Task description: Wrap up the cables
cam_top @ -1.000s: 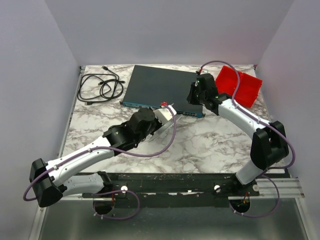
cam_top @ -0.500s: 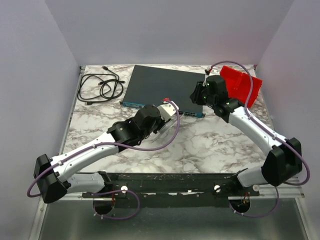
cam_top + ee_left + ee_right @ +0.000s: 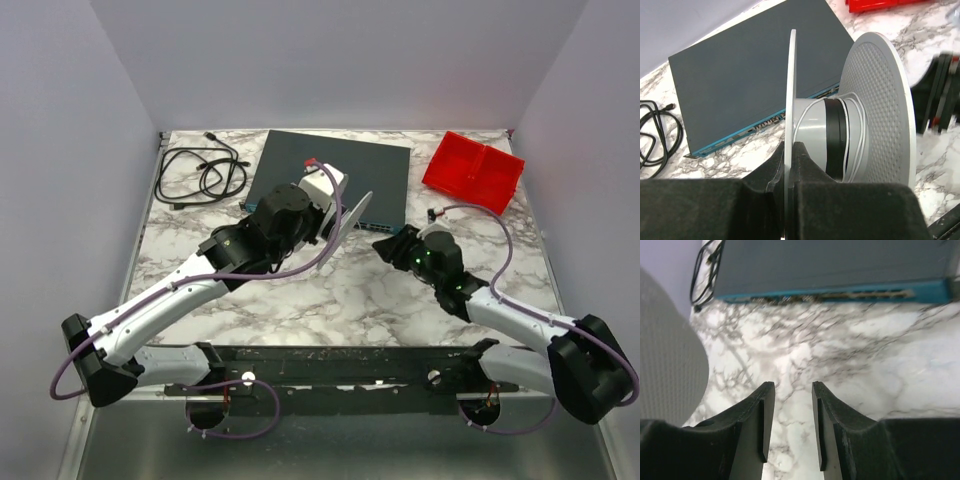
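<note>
A: At the far-left corner of the table [image 3: 400,290], what's lying there?
B: A black cord [image 3: 200,175] is lying in loose loops, w/ plugs on it. Just right of it a flat dark box [image 3: 340,165] is sitting along the back edge.
A: And the left gripper [image 3: 790,155]?
B: It's reaching over the box's front edge, holding up a gray spool [image 3: 812,130]. Its fingers [image 3: 807,160] are clenching the rim of the near disc, one on each side.
A: Where's the wire?
B: The thin white wire [image 3: 850,140] is sitting on the spool's hub btwn the two discs. It's making a few turns close to the far dotted disc, just beside a black band [image 3: 834,135]. One strand is running loose across the hub toward the near disc.
A: Right gripper [image 3: 793,390]?
B: It's hanging low over the marble, right of the spool and apart from it, pointing toward the box's front edge. Its fingers are standing slightly apart, w/ nothing btwn them.
A: Anything further right?
B: A red bin [image 3: 473,172] is sitting at the back-right corner, near the box but not touching it.
</note>
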`<state>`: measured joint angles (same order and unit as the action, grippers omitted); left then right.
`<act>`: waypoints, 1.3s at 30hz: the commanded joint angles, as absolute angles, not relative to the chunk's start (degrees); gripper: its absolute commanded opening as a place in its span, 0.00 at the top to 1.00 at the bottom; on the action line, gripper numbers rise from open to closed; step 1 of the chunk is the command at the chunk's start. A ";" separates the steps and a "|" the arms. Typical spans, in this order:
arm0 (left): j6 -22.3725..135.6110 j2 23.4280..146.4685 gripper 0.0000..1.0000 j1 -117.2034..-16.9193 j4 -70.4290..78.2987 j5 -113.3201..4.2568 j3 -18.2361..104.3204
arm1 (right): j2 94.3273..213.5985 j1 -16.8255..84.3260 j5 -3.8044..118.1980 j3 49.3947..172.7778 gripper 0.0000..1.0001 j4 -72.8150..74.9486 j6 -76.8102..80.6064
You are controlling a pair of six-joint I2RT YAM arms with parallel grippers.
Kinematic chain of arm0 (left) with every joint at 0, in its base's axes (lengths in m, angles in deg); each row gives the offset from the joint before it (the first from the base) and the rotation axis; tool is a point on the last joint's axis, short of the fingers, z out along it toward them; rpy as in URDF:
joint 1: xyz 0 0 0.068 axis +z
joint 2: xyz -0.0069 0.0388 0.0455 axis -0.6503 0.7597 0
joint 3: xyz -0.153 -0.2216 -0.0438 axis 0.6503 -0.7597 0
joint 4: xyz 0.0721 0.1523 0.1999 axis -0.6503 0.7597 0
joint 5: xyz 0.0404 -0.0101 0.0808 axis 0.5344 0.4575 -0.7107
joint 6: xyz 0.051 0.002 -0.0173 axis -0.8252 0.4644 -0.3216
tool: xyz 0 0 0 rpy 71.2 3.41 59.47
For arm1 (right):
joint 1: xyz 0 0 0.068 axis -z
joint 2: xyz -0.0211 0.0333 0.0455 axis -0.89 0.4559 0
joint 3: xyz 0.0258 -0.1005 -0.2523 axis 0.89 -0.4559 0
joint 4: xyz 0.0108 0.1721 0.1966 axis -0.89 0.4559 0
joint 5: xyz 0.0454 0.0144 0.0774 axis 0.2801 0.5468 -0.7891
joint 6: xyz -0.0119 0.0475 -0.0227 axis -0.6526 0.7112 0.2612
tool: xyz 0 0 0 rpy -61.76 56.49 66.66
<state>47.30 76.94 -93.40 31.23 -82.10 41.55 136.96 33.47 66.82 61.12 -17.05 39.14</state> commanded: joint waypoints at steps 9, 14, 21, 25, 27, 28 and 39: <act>56.23 80.06 1.00 -93.30 32.94 -91.00 51.49 | 150.74 18.00 79.49 52.88 0.54 -58.81 42.20; 57.11 81.30 1.00 -93.30 34.12 -92.21 54.26 | 156.79 12.87 82.99 55.08 0.54 -61.75 40.31; 57.52 82.31 1.00 -93.30 35.33 -92.79 56.52 | 162.53 10.46 88.19 59.23 0.55 -58.31 38.50; 57.52 82.15 1.00 -93.30 35.80 -92.83 57.41 | 162.44 10.25 92.25 61.17 0.54 -52.41 37.44; 57.52 82.14 1.00 -93.30 35.90 -92.85 57.63 | 163.30 10.23 92.12 62.88 0.55 -50.47 36.33; 57.52 82.07 1.00 -93.30 35.98 -92.80 57.74 | 164.00 10.02 91.77 63.41 0.55 -50.52 35.75; 57.36 81.88 1.00 -93.30 37.06 -93.09 59.66 | 171.31 7.16 92.38 67.46 0.55 -51.37 34.83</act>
<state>56.70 82.84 -93.40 39.05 -91.28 56.39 169.06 7.74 88.87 65.36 -51.97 36.16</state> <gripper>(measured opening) 0.036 0.448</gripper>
